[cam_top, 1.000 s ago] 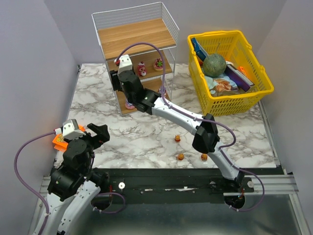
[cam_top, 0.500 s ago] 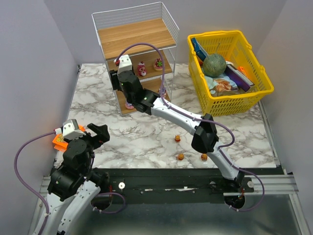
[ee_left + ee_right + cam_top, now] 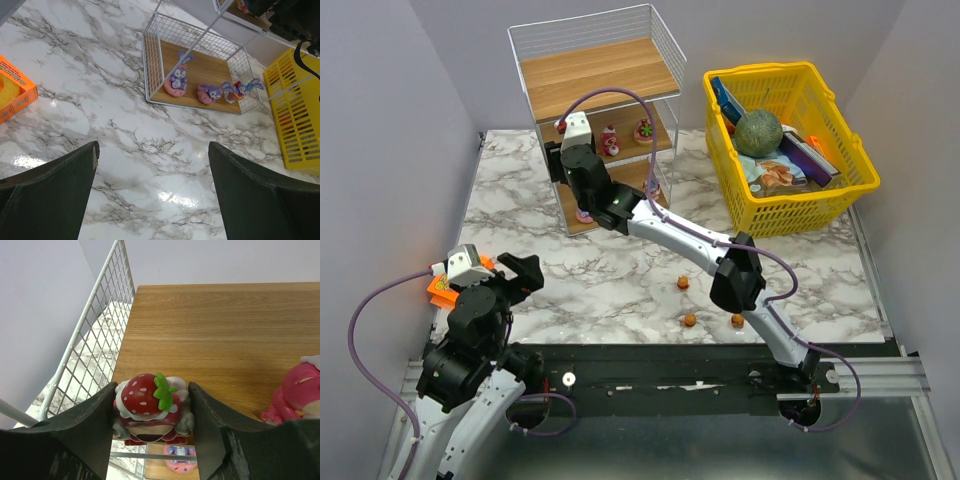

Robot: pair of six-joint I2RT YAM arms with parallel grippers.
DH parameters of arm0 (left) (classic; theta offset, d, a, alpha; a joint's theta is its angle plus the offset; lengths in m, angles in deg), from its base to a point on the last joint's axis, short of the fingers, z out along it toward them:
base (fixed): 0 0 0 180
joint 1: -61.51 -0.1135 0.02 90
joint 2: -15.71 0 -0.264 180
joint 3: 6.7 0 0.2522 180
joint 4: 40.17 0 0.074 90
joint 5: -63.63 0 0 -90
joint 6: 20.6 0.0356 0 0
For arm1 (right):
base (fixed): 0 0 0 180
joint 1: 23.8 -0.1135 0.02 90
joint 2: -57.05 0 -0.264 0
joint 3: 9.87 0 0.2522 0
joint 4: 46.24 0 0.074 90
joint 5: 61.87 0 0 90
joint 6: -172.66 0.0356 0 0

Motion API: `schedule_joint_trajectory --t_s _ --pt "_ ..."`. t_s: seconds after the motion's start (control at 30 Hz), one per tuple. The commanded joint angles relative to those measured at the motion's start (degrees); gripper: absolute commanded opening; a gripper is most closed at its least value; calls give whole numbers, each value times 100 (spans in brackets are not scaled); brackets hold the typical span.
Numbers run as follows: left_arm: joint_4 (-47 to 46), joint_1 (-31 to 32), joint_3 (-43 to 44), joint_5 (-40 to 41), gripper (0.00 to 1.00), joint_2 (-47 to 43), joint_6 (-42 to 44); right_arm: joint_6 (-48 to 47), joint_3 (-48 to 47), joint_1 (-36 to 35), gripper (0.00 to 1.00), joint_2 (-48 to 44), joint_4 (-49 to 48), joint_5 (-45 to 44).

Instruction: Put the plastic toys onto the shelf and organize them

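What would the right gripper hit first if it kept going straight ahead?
Probably the shelf's wooden board: the right gripper, holding a strawberry-topped toy, points almost level across it. Depth is unclear; the toy may already touch it.

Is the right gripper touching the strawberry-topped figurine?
Touching: right wrist view shows the right gripper with both fingers pressed against the strawberry-topped figurine, no gap either side.
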Motion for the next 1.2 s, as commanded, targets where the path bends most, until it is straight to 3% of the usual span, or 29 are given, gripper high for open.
schedule_joint_trajectory --t_s 0.0,0.47,1.17 --pt "-108 -20 -13 107 99 -70 33 18 -199 105 66 270 -12 -228" --pt "-116 -20 -4 99 99 -88 51 -263 195 96 75 -2 -329 -71" --pt "-90 -29 -4 169 99 -158 33 -166 1311 -19 84 -1223 -698 413"
